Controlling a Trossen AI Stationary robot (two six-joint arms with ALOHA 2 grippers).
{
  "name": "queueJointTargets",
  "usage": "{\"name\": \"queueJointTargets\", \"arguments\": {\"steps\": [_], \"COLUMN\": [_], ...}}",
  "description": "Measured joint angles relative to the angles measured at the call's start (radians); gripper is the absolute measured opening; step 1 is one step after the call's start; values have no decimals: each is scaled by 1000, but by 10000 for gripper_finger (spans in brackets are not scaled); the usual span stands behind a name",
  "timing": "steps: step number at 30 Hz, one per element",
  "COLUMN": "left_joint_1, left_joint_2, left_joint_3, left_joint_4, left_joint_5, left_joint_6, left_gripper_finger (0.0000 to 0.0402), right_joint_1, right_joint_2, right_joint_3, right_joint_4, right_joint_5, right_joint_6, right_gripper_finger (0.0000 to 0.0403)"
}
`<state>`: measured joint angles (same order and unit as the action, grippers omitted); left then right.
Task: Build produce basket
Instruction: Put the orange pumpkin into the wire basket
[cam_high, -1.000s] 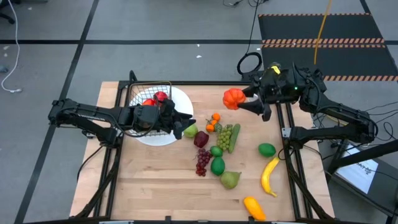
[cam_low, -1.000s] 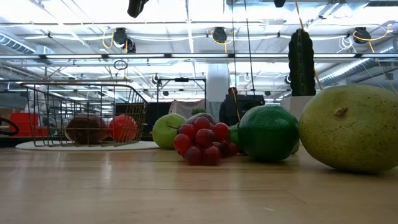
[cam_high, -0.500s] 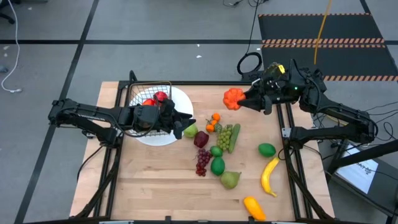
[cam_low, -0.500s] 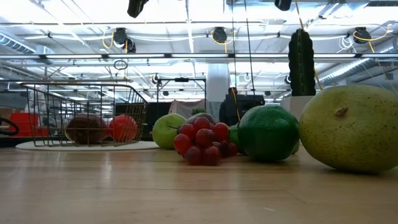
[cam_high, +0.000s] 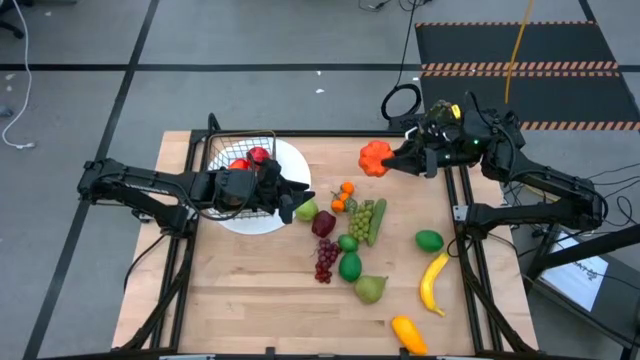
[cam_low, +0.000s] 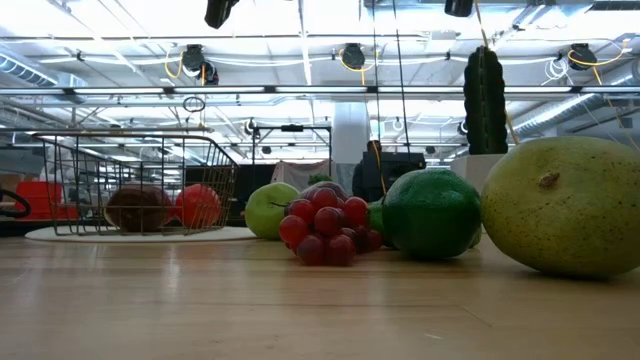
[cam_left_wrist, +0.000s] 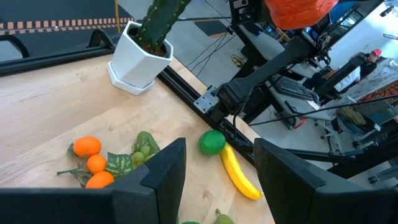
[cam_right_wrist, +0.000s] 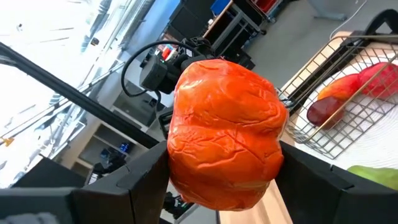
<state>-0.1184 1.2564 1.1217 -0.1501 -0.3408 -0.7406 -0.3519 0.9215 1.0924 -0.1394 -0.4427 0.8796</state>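
The wire basket (cam_high: 240, 158) stands on a round white plate (cam_high: 285, 165) at the far left and holds red apples (cam_high: 250, 157). Loose produce lies mid-table: small oranges (cam_high: 343, 196), green grapes (cam_high: 362, 220), purple grapes (cam_high: 326, 258), limes (cam_high: 350, 266), a pear (cam_high: 370, 289) and a banana (cam_high: 433, 282). My right gripper (cam_high: 392, 160) is shut on a lumpy orange-red fruit (cam_high: 374, 157), high over the far right of the table. My left gripper (cam_high: 292, 205) hovers open and holding nothing by the plate's right edge; its wrist view shows the open fingers (cam_left_wrist: 165, 177). My right gripper pinches the orange-red fruit between its two fingers, one on each of two opposite sides (cam_right_wrist: 177, 168). The fingers (cam_right_wrist: 146, 183) lie about level and come at it from the table's right. The fruit is lifted clear of the table.
A white pot with a green cactus (cam_left_wrist: 140, 56) stands near the far right edge, below my right arm. A yellow-orange fruit (cam_high: 408, 333) lies at the near edge. Bare wood shows along the near left of the table (cam_high: 230, 300).
My right gripper has rolled about the line it points along while staying in place, and the orange-red fruit has turned with it, still held clear of the table.
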Motion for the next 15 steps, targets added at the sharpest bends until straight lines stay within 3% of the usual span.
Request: {"name": "queueJointTargets", "arguments": {"steps": [15], "left_joint_1": [0], "left_joint_2": [0], "left_joint_3": [0], "left_joint_4": [127], "left_joint_5": [-1], "left_joint_6": [4], "left_gripper_finger": [189], "right_joint_1": [0], "right_joint_2": [0], "right_joint_3": [0], "right_joint_4": [0], "right_joint_5": [0], "right_joint_6": [-133], "right_gripper_finger": [254]}}
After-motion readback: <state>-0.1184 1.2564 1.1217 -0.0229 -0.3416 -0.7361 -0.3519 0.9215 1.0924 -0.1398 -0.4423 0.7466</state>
